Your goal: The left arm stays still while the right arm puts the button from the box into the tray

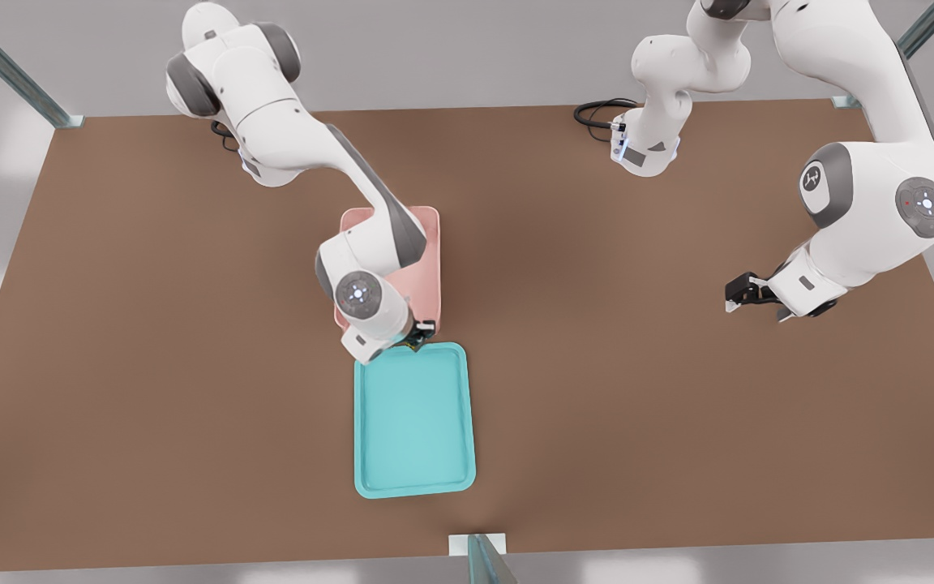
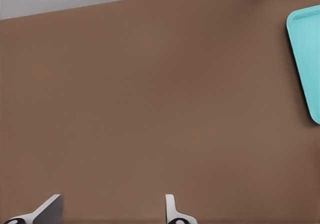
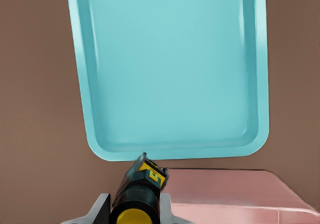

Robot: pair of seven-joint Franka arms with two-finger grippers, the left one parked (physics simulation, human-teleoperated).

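Right arm's gripper [image 3: 134, 211] above the gap between pink box [image 1: 431, 243] and teal tray [image 1: 414, 422], jaws pinching the yellow-capped button [image 3: 139, 194], brown desk [image 1: 637, 389] beneath.

Box [image 1: 432, 259] behind tray [image 1: 414, 422], nearly touching; hand [image 1: 417, 341] with button [image 3: 136, 199] above their meeting edge

Brown table [image 1: 678, 405], teal tray [image 1: 414, 418], pink box [image 1: 430, 243], nearly touching
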